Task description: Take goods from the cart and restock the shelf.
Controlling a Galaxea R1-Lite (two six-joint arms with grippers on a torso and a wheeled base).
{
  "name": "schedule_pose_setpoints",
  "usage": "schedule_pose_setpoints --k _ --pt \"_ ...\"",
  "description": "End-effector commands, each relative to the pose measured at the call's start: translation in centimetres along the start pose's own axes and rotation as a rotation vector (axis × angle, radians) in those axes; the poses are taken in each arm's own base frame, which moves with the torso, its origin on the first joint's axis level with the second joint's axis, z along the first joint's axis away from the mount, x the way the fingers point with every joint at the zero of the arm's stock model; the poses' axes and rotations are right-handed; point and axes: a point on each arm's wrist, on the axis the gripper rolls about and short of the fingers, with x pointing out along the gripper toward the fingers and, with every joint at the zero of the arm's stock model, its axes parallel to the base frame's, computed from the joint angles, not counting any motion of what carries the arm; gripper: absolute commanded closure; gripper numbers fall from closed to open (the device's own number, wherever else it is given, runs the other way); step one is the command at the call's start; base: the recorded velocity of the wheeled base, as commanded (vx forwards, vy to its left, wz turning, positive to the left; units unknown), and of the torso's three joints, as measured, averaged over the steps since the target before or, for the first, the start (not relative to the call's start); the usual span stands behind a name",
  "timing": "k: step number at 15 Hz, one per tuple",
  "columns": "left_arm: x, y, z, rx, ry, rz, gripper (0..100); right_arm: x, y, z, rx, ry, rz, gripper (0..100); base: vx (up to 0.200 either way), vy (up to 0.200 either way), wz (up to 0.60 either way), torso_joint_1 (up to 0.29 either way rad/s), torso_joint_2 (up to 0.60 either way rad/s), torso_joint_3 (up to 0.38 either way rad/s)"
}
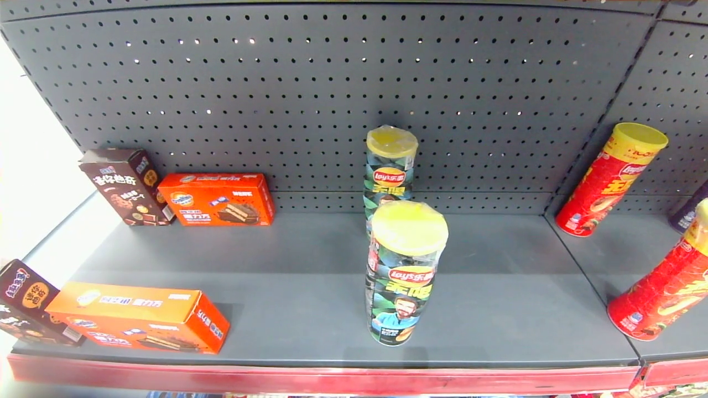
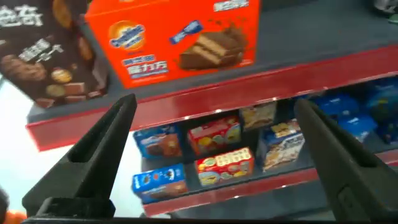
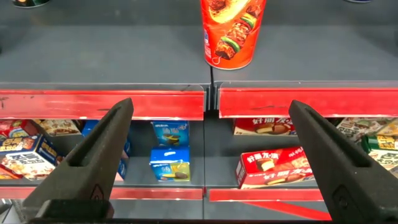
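Where shelved, two green cans point(image 1: 390, 166) point(image 1: 406, 273), four boxes point(image 1: 124, 185) point(image 1: 218, 199) point(image 1: 25, 304) point(image 1: 138, 318)

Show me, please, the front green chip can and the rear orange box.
front green chip can point(image 1: 402, 287), head view, middle of its label.
rear orange box point(image 1: 218, 199), head view, centre of its front face.

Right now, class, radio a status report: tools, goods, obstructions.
Left tool, right tool open, empty. Front chip can, rear chip can upright mid-shelf. Orange wafer box before left tool.

We log: dark grey shelf point(image 1: 498, 287), red front strip point(image 1: 332, 380); green-patterned can point(image 1: 401, 298), yellow lid point(image 1: 409, 228); red can point(image 1: 605, 182); orange box point(image 1: 218, 199); brown box point(image 1: 124, 185).
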Motion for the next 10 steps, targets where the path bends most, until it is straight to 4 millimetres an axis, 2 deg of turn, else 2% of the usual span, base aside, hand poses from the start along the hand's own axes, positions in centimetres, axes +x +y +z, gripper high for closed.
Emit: schedule_pose_setpoints --k 1,3,10 --pt "-0.01 0.12 -0.05 -0.002 0.006 0.057 0 -0.01 0.00 0.00 0.000 -0.001 0.000 0 0.000 0.000 0.00 0.000 0.00 0.000" --pt "-0.02 0.29 -0.08 -0.037 0.014 0.135 0 -0.01 0.00 0.00 0.000 -0.001 0.000 0 0.000 0.000 0.00 0.000 0.00 0.000" --pt "-0.01 0.16 -0.09 -0.117 0.006 0.069 0 -0.01 0.00 0.00 0.000 -0.001 0.000 0 0.000 0.000 0.00 0.000 0.00 0.000"
